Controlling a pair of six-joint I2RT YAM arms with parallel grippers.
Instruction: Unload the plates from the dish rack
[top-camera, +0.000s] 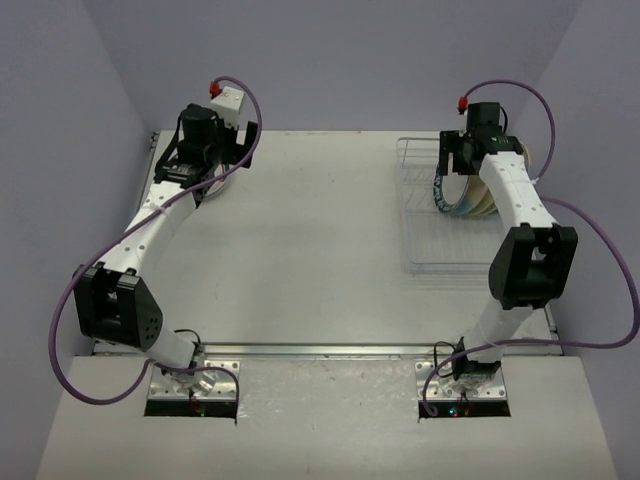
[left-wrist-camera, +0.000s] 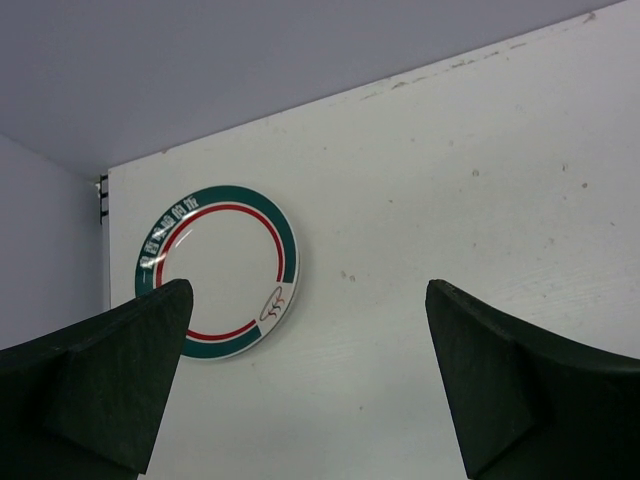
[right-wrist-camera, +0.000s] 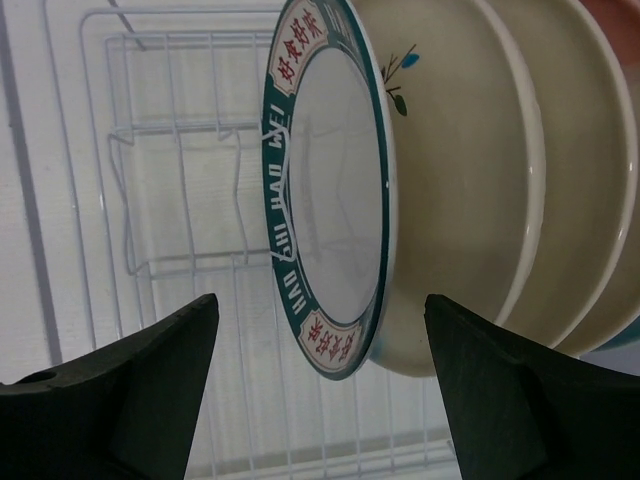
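The dish rack (top-camera: 425, 235), a see-through tray with thin pale wire rails and dividers, sits at the far right of the light worktop (top-camera: 320, 260). A row of plates (top-camera: 468, 195) stands on edge in its far end, under the right arm's wrist. In the right wrist view, the front plate (right-wrist-camera: 330, 200) of that row is white in the middle, with a dark green rim carrying red characters in white panels. It rests against an upright wire divider. Just behind it stands a cream plate (right-wrist-camera: 455, 190) with a small blue and green leaf sprig near its top edge. Behind that, two more cream rims (right-wrist-camera: 580, 170) show, packed close together. The right gripper (right-wrist-camera: 320, 305) sits low in front of the row with its dark fingers (right-wrist-camera: 130, 390) spread wide. The front plate's lower edge shows in the gap between them, and no contact with any plate can be made out. At the far left corner of the worktop a loose plate (left-wrist-camera: 222, 270) lies flat. It is white, with a green rim bearing white characters, a thin red ring inside that, and a small reddish mark near one edge. The left gripper (left-wrist-camera: 308, 295) hangs above and just beside it, fingers fully apart and holding nothing. In the overhead view only a sliver of the loose plate shows beneath the wrist.
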